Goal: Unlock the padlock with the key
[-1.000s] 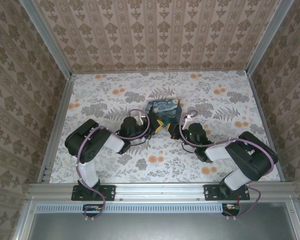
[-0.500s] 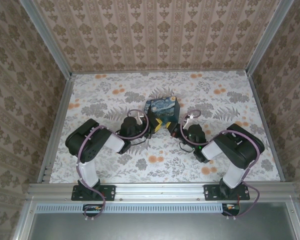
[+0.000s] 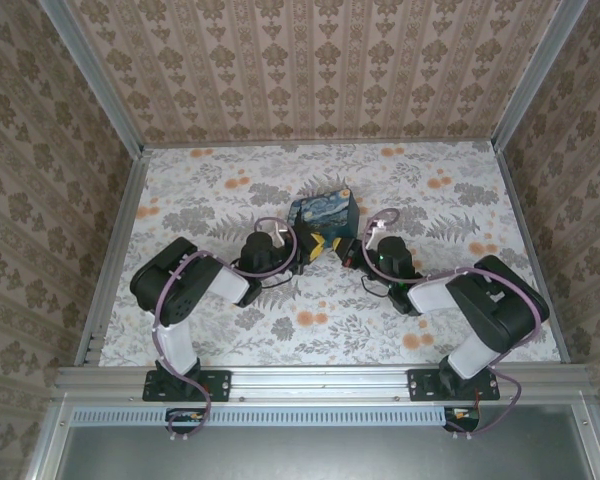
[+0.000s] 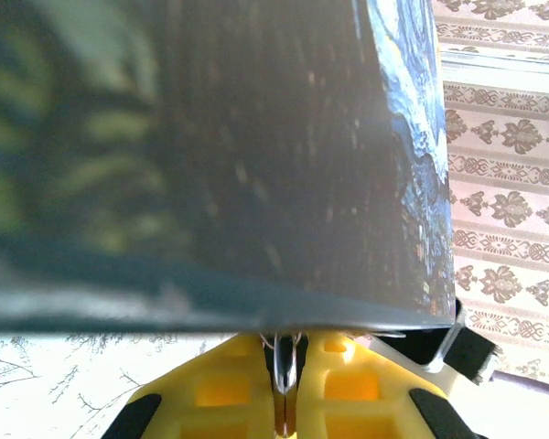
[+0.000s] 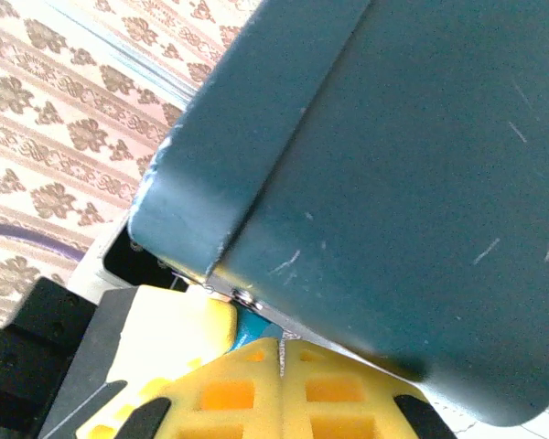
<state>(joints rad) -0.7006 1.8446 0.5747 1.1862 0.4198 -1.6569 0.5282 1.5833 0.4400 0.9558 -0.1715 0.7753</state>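
Observation:
The dark-blue painted box (image 3: 323, 215) stands mid-table, and both grippers meet at its near lower edge. My left gripper (image 3: 318, 246) is shut; in its wrist view the yellow fingers (image 4: 348, 384) pinch a thin shiny metal part (image 4: 284, 361) of the padlock under the box (image 4: 210, 137). In the right wrist view the padlock's teal body (image 5: 252, 327) shows between the left gripper's yellow finger (image 5: 169, 329) and my right gripper (image 5: 282, 344). The right gripper (image 3: 348, 250) is shut on the key (image 5: 282, 357), a thin sliver whose tip touches the box's bottom edge (image 5: 393, 165).
Patterned walls and metal rails (image 3: 110, 250) enclose the floral table (image 3: 310, 320). Both arms bend inward from their bases at the near edge, with purple cables looping over the wrists. Open tabletop lies behind and to either side of the box.
The right arm's wrist has shifted up and closer to the box, its elbow swinging in and back out. The box has shifted slightly to the left. The left arm has stayed still.

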